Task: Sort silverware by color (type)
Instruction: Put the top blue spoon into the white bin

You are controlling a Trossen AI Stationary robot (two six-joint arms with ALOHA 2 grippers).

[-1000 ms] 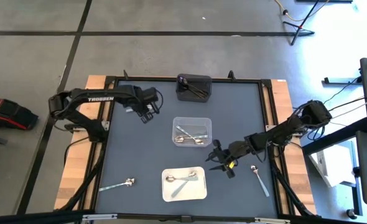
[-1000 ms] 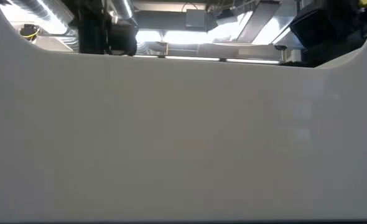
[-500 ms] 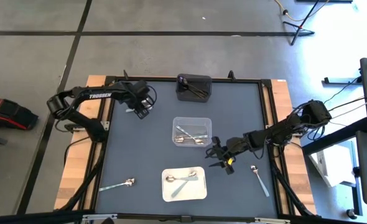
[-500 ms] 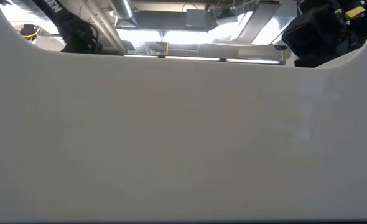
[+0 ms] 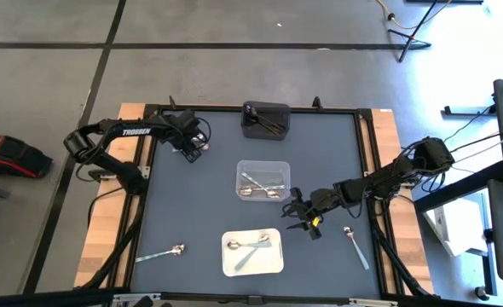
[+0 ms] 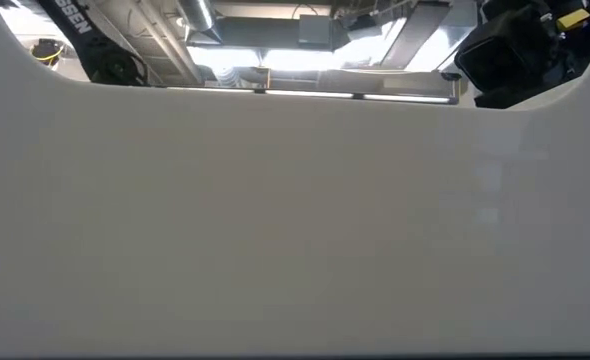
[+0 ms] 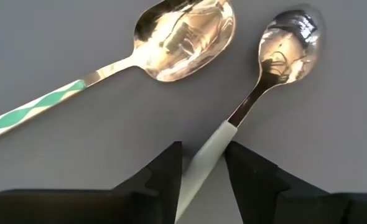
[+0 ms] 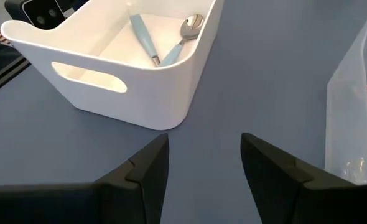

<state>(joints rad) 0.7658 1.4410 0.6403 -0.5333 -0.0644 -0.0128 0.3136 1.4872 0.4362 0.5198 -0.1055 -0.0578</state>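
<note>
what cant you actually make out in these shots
- Low view: a white tray wall fills nearly the whole picture, hiding the table and spoons.
- High view: the spoons in the black tray are too small and dark to count.
- Left wrist view: the pale-handled spoon runs between the left gripper fingers; contact cannot be told, and the green-striped spoon is cut off by the edge.

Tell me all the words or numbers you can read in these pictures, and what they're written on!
"TROSSEN" stands in white letters on the left arm in the high view.
"SEN", the end of that word, shows on the same arm at the top corner of the low view.
The spoons, the white tray and the table carry no words or numbers.
</note>
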